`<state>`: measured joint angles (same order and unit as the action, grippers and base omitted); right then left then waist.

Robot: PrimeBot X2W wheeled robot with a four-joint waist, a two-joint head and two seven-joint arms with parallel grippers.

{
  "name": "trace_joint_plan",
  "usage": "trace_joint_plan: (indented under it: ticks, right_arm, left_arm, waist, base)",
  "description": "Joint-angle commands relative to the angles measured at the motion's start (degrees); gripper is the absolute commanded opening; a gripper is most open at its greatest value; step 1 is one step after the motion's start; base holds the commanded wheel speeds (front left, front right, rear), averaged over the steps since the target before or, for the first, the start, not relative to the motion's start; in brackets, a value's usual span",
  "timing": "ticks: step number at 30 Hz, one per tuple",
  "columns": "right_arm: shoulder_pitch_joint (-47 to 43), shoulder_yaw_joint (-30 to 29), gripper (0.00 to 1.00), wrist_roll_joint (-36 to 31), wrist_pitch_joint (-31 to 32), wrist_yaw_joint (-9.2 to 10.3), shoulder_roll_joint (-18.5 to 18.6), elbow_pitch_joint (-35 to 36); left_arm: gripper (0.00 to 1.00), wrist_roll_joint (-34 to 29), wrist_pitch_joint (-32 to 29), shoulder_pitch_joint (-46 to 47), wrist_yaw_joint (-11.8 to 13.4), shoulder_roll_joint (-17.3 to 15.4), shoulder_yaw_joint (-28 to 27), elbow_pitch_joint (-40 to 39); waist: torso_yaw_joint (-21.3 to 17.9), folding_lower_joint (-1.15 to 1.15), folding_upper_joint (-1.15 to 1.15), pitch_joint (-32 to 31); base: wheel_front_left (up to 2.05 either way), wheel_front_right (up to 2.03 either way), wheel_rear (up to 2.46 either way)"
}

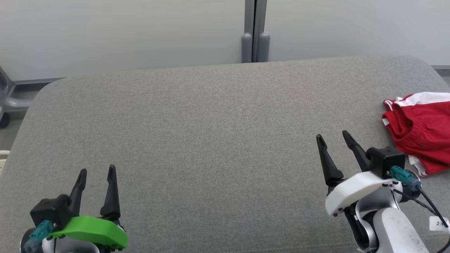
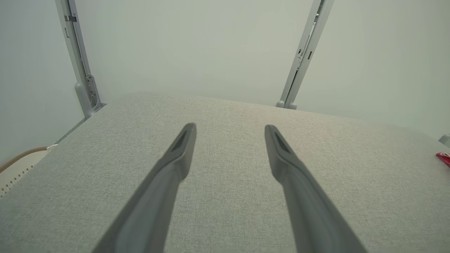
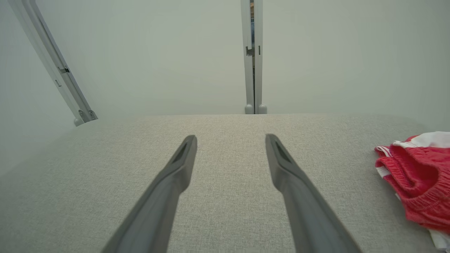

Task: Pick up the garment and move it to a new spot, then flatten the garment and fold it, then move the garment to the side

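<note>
**Inspector:** Where does the garment lie?

**Onlooker:** The red and white garment (image 1: 420, 131) lies in soft layers at the far right of the grey padded surface (image 1: 211, 123). It runs off the right edge of the head view, so I cannot give its full extent. Its gathered waistband (image 1: 399, 123) faces the middle of the surface.

**Inspector:** Long axis?

**Onlooker:** The part that shows runs from far to near along the right side. More than that I cannot tell.

**Inspector:** Which arm is nearer?

**Onlooker:** The right gripper (image 1: 332, 135), plainly. It is near the cloth but apart from it. The garment lies off to that gripper's right, level with its fingers. Those fingers point away from the robot and lean slightly left, so they do not point at the cloth. The left gripper (image 1: 97, 169) is well apart from the garment, with the whole bare surface between them.

**Inspector:** Jaws?

**Onlooker:** Both pairs are spread wide, with nothing between them.

**Inspector:** Stage of work?

**Onlooker:** In my judgement, it is not settled. The scene fits a loose heap waiting at the side to be lifted, and equally a folded bundle already set aside. Any reach for the garment would suit the right arm, swinging to its right.
</note>
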<state>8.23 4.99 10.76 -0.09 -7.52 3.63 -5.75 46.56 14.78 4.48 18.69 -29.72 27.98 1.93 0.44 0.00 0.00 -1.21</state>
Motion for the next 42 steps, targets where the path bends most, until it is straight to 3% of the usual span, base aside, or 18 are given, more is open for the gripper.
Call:
trace_joint_plan:
  ticks: [1, 10, 32, 33, 37, 42]
  right_arm:
    - [-1.21, -0.29, 1.0, -0.39, 0.36, 0.07, -0.23, 1.24]
    - [-5.24, -1.66, 1.0, 0.38, 1.26, 0.07, -0.71, 5.66]
    - [-6.55, -2.51, 1.0, 1.98, 1.88, 0.07, -0.71, 7.06]
    - [-6.63, -2.78, 0.0, 2.34, 2.25, 0.06, -0.76, 6.94]
    - [-6.45, -2.4, 0.0, 2.22, 1.78, 0.0, -0.88, 5.06]
    - [-6.17, -3.4, 0.0, 8.03, 2.45, 0.0, -0.65, 4.17]
  left_arm:
    - [1.0, -0.43, 0.4, -0.96, 0.05, 0.14, -0.05, -0.02]
    - [1.0, -1.15, 0.37, -2.46, 0.21, 0.92, 0.25, -0.59]
    - [1.0, -1.95, -0.8, -0.86, 0.97, 0.42, 1.4, 0.02]
    - [0.0, -1.87, -0.83, -0.84, 0.99, 0.49, 1.37, 0.0]
    - [0.0, -1.17, -0.91, -2.16, 0.56, 2.09, 2.15, 1.25]
    - [0.0, 2.24, -1.69, -2.04, -1.11, 3.78, 0.26, 1.57]
  waist:
    - [-0.04, 0.0, 0.0, -0.01]
    - [0.12, 0.0, 0.0, 0.08]
    - [-0.04, 0.0, 0.0, 0.35]
    - [0.02, 0.0, 0.0, 0.36]
    - [-0.01, 0.0, 0.0, 0.36]
    - [-0.03, 0.0, 0.0, 0.4]
  base:
    - [0.0, 0.0, 0.0]
    - [0.0, 0.0, 0.0]
    - [0.0, 0.0, 0.0]
    - [0.0, 0.0, 0.0]
    - [0.0, 0.0, 0.0]
    - [0.0, 0.0, 0.0]
